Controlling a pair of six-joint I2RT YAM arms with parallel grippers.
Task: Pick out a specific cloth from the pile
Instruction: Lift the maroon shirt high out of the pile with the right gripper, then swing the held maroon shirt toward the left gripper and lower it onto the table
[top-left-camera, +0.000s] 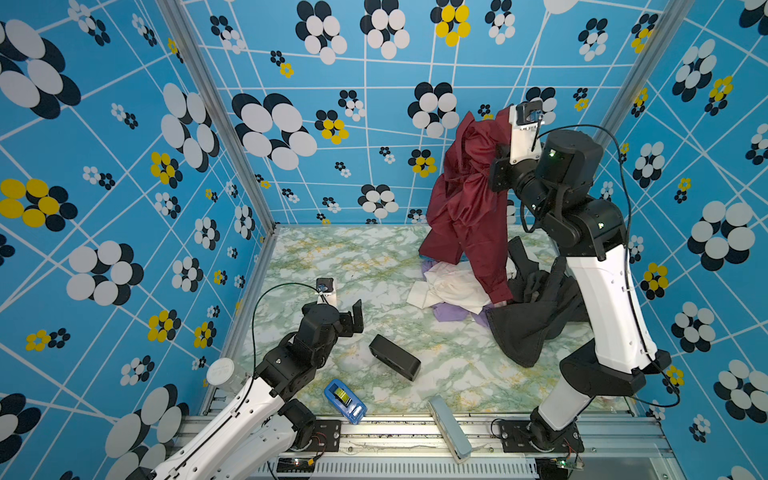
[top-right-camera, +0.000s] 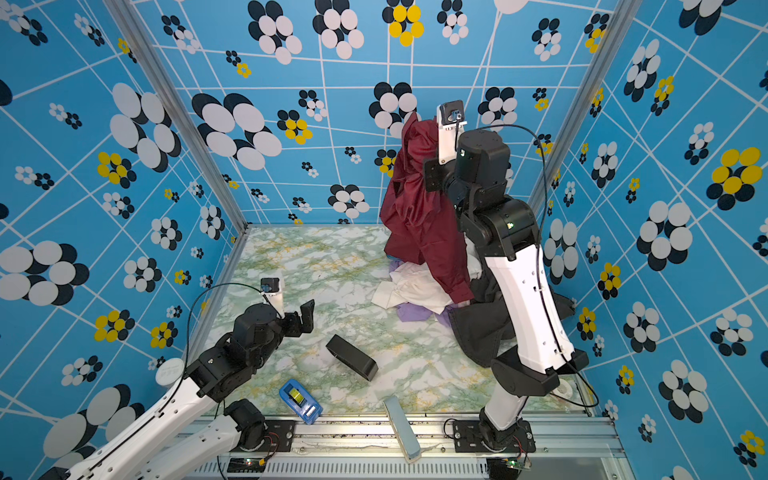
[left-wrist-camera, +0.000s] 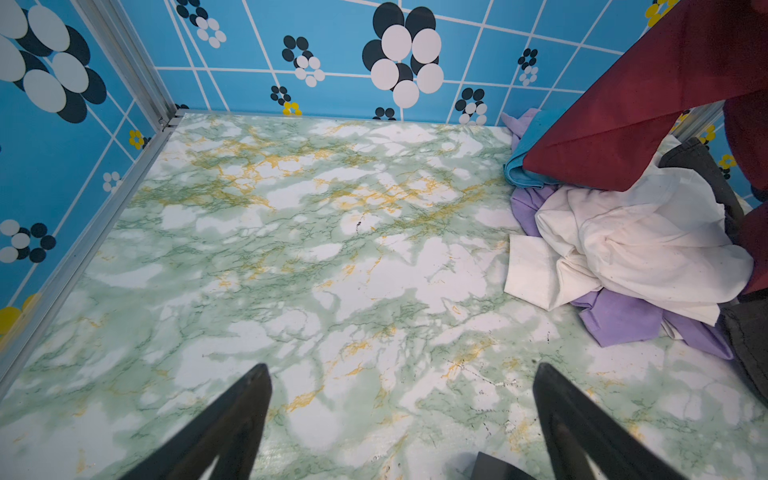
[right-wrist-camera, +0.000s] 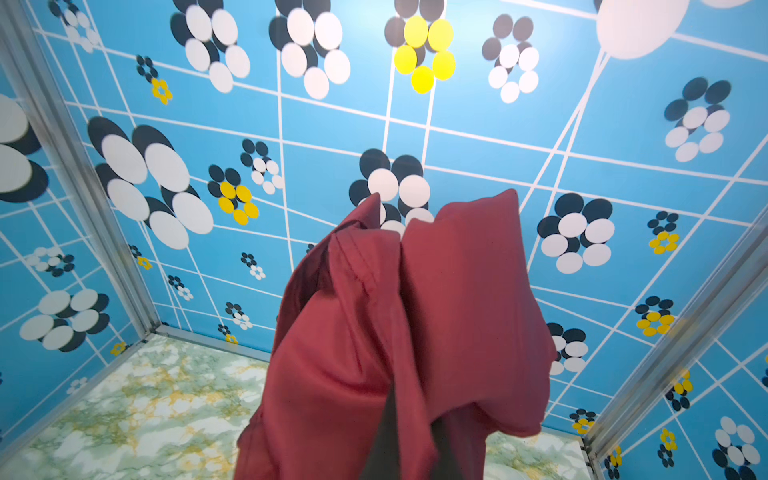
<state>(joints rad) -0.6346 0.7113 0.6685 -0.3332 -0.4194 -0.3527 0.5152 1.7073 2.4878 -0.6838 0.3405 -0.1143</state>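
Observation:
The cloth, dark red and slightly shiny, hangs high by the back wall. My right gripper is shut on its upper folds, and the fabric drapes over and hides most of the fingers. Its lower sleeve reaches down to the pile of white, lavender and charcoal-black garments on the right of the table. A sky-blue piece shows under the red fabric. My left gripper is open and holds nothing, well above bare table to the left of the pile.
A black box lies on the marble-patterned table near the left gripper. A blue device and a grey-blue block sit at the front edge. A white round lid is at the front left. Patterned walls enclose three sides.

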